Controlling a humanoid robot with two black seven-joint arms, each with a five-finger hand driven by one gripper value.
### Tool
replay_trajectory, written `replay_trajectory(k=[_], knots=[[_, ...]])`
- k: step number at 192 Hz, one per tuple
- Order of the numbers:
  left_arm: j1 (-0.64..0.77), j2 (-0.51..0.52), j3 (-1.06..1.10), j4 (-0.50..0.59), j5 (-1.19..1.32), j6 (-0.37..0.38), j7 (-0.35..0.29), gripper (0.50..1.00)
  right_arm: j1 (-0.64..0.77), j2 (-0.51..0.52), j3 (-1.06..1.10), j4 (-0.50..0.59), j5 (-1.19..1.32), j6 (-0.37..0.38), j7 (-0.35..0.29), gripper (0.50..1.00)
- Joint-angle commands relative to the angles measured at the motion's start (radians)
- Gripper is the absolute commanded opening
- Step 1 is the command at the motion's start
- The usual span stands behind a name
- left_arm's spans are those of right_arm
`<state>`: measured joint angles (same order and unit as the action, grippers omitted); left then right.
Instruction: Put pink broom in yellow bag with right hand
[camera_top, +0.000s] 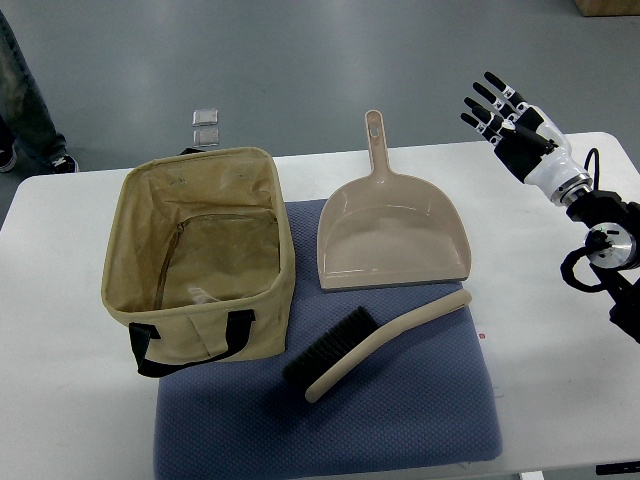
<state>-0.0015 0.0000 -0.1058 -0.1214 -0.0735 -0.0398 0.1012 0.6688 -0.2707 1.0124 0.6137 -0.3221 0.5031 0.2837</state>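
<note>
Right hand (505, 118) raised, fingers spread; broom (375, 342) on mat (420, 410) beside bag (200, 260).

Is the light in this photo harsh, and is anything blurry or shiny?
Top view: the light is soft and even; the bag, dustpan and broom throw only faint shadows on the blue mat. The white table looks bright but not glaring. Everything is fairly sharp, including the right robot hand with its fingers spread; the bag's inside is dimmer than the rest.
</note>
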Motion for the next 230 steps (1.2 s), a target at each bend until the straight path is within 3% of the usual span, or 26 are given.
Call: replay_trajectory(k=[1, 150, 199, 230], knots=[[0.0, 0.0, 0.0, 0.0, 0.0, 0.0, 0.0, 1.0, -0.002, 0.002, 0.002, 0.0, 0.0, 0.0, 0.0, 0.928], [0.0, 0.0, 0.0, 0.0, 0.0, 0.0, 0.0, 1.0, 0.003, -0.01, -0.005, 0.001, -0.002, 0.0, -0.001, 0.928], [0.0, 0.0, 0.0, 0.0, 0.0, 0.0, 0.0, 1.0, 0.017, -0.055, -0.034, 0.04, -0.015, 0.002, 0.006, 0.926], [0.0, 0.0, 0.0, -0.001, 0.0, 0.0, 0.0, 1.0, 0.061, -0.156, -0.222, 0.133, -0.025, 0.005, 0.032, 0.924]])
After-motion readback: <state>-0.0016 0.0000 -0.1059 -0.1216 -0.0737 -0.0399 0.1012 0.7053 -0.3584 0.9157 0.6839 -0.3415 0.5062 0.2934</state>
